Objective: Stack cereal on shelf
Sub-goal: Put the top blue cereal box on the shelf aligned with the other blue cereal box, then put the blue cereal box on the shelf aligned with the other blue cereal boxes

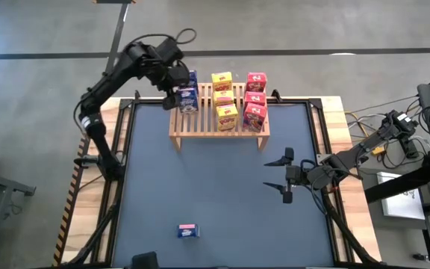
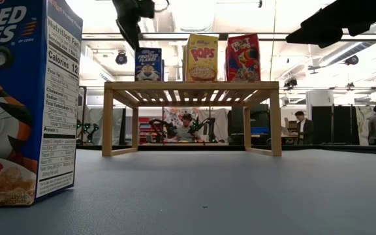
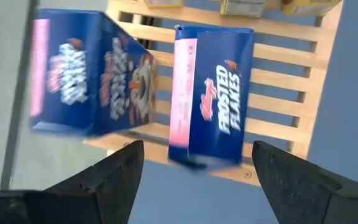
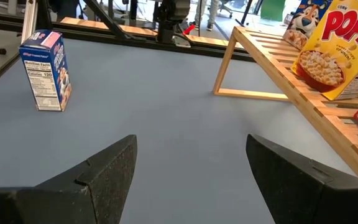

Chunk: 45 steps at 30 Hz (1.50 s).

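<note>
the surface (image 1: pixel 222 202) is a dark blue mat framed in pale wood, mostly bare between the shelf and the near edge, which leaves wide room in the middle. the shelf (image 1: pixel 219 128), a light wooden rack of parallel slats on short legs, stands at the far edge of the mat. on it the boxes sit in three rows running front to back: blue boxes (image 1: pixel 188 99) on its left end, yellow boxes (image 1: pixel 225 113) in the middle, red boxes (image 1: pixel 255 113) on its right end. in the low view the front blue one reads "frosted flakes" (image 2: pixel 148 64), the yellow one "pops" (image 2: pixel 202 57); the red box (image 2: pixel 243 57) beside it is too small to read. the two blue boxes lie close to the shelf's left edge and front rim in the left wrist view, one of them (image 3: pixel 213 96) reading "kellogg's frosted flakes".

one more blue box (image 1: pixel 188 231) stands alone near the mat's near edge, well apart from the shelf; up close in the low view it shows a "nutrition facts" panel.

the left arm reaches over the shelf's left end, its left claw (image 1: pixel 176 91) above the blue boxes, fingers spread and released, holding nothing. the right arm waits low at the mat's right side, its right claw (image 1: pixel 287 178) open and empty, pointing across the bare mat.
</note>
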{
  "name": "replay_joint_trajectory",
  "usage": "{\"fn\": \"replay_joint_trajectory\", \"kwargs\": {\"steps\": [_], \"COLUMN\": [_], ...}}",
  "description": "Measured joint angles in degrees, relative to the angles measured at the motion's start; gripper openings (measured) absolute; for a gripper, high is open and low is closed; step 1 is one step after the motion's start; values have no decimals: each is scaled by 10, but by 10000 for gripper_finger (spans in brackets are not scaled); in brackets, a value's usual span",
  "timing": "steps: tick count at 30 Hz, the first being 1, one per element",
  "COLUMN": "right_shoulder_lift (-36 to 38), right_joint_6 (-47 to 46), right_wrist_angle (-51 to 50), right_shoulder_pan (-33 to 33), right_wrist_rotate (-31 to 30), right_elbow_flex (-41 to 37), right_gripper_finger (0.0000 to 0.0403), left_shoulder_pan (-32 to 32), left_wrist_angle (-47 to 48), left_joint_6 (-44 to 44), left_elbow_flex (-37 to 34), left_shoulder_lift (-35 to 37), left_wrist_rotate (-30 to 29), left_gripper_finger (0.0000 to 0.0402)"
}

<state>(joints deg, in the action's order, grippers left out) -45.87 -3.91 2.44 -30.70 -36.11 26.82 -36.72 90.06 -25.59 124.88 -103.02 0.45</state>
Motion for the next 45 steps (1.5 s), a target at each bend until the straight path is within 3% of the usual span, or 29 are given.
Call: {"fn": "replay_joint_trajectory", "kwargs": {"steps": [8,11,15,20,24,26,30,34,38,42,45], "right_shoulder_lift": [0,0,0,-1,-1,-1,-1,-1,-1,-1,-1], "right_joint_6": [-8,-15,-20,-15,-15,-21,-29,-41,-53,-71,-82], "right_wrist_angle": [0,0,0,0,0,0,0,0,0,3,13], "right_shoulder_pan": [0,0,0,0,0,0,0,0,0,0,0], "right_wrist_rotate": [0,0,0,0,0,0,0,0,0,0,0], "right_elbow_flex": [0,0,0,0,0,0,0,0,0,0,0], "right_gripper_finger": [290,290,290,290,290,290,290,290,290,290,290], "left_shoulder_pan": [-2,10,55,191,348,432,572,672,730,757,765], "left_wrist_angle": [-1,-7,-52,-180,-384,-501,-666,-744,-745,-735,-671], "left_joint_6": [57,104,185,328,455,499,542,574,595,605,605], "left_elbow_flex": [-47,-128,-300,-519,-674,-743,-835,-857,-819,-751,-674], "left_shoulder_lift": [112,178,298,462,562,583,566,506,427,331,255], "left_wrist_rotate": [-13,-9,0,6,-3,-36,-115,-184,-221,-221,-208], "left_gripper_finger": [279,278,273,261,254,251,243,234,224,219,219]}}
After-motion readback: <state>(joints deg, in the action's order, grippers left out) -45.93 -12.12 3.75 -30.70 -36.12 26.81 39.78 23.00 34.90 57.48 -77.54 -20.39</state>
